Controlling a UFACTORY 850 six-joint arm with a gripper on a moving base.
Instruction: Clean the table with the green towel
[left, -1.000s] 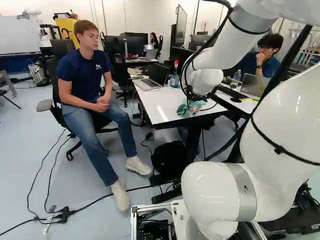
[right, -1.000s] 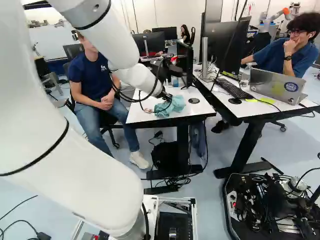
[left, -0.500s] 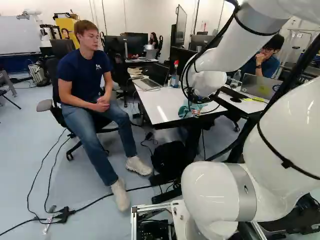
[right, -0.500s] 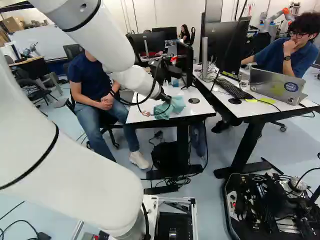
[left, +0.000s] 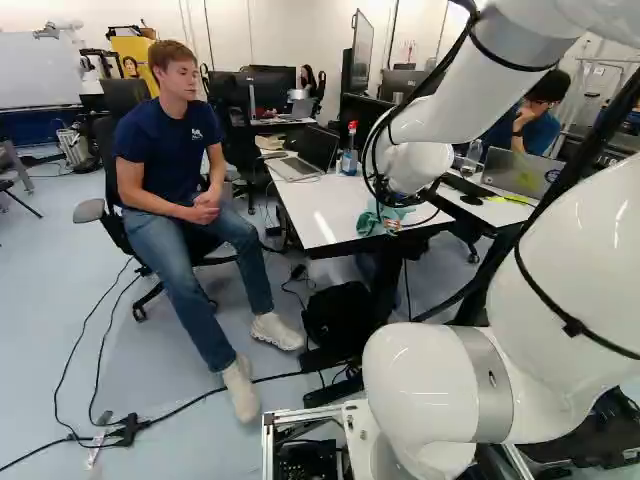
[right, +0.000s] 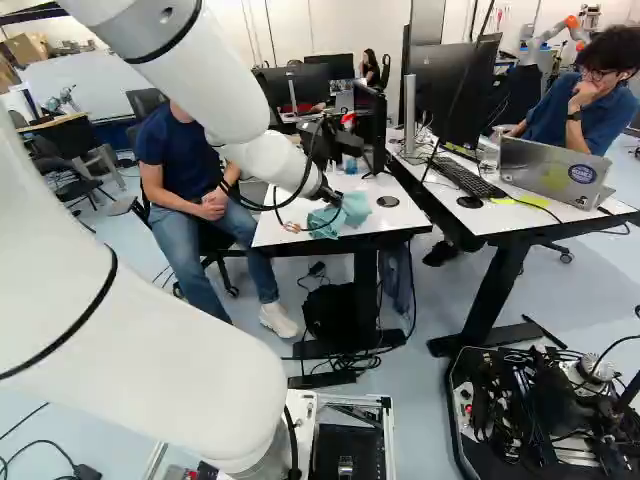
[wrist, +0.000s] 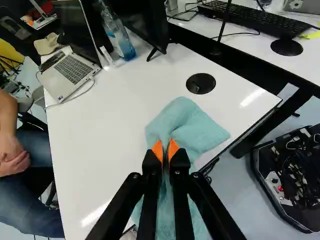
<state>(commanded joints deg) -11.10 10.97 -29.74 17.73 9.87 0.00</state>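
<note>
So the arm has shifted a bit since a second ago: its upper part sits farther right in the left base view and farther left in the right base view, while the base hasn't moved. The gripper is out over the white table. Up close, the gripper has its fingers nearly together with a pinch of the green towel between the orange pads. The towel's bunched up on the tabletop near the edge, just beside the round black disc (looks more teal to me, honestly). Laptop and bottle are on the same table, well apart from it.
</note>
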